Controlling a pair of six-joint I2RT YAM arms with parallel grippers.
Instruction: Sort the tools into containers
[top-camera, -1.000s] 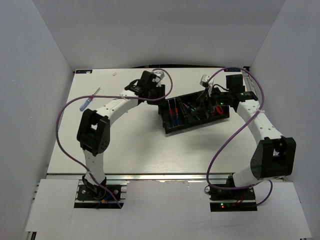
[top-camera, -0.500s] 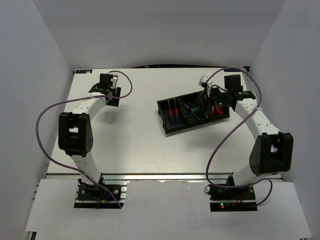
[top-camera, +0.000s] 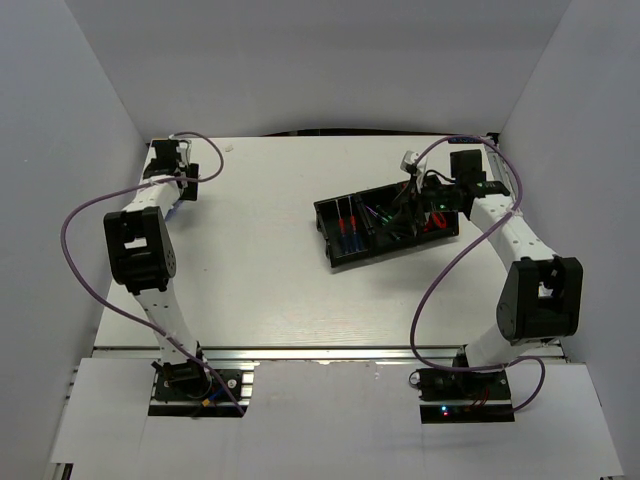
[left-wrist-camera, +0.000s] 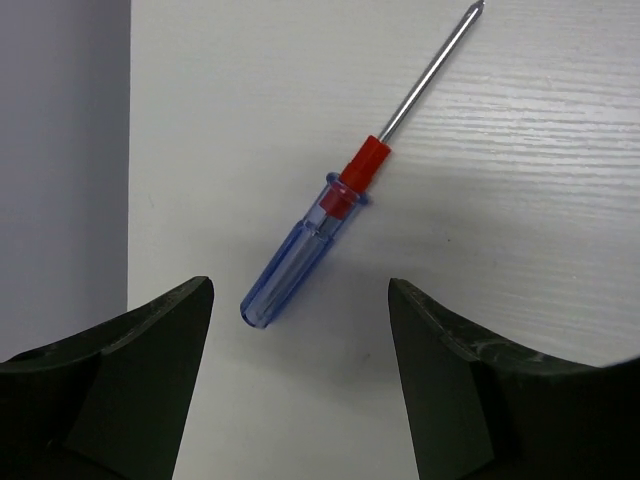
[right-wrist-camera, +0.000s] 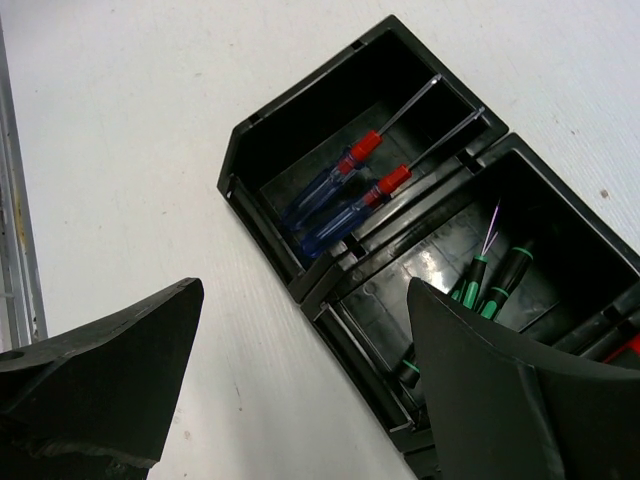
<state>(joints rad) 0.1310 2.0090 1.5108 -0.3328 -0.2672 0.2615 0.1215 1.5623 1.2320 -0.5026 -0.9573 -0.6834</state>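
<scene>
Blue-tinted clear plastic is what sits between the left gripper's (left-wrist-camera: 298, 288) spread jaws: a screwdriver (left-wrist-camera: 305, 245) lies flat on the table (left-wrist-camera: 520, 260), its butt end just inside the gap and touching neither finger, its tip pointing up and away to the right. The handle is see-through and faintly faceted, then comes a red collar, then a thin bright steel shaft. The tabletop is white with a fine wood grain, and a plain grey wall (left-wrist-camera: 60, 150) runs down its left edge. From above, the left arm (top-camera: 140, 250) reaches off to the far left corner, elbow bent, the gripper (top-camera: 170, 165) right at the table's edge, a purple cable (top-camera: 75, 250) looping wide. The right gripper (right-wrist-camera: 300, 300) also gapes wide, holding nothing, above the black tray (right-wrist-camera: 235, 165), which is rigid moulded plastic with square cells. Two blue-and-red screwdrivers (right-wrist-camera: 345, 190) lie side by side in the end cell, black ones with green marks (right-wrist-camera: 480, 280) in the middle cell, and a sliver of something red (right-wrist-camera: 625, 350) shows at the frame edge. The right arm (top-camera: 520, 240) stretches up the right side, wrist turned inward over the tray's (top-camera: 325, 225) right end.
</scene>
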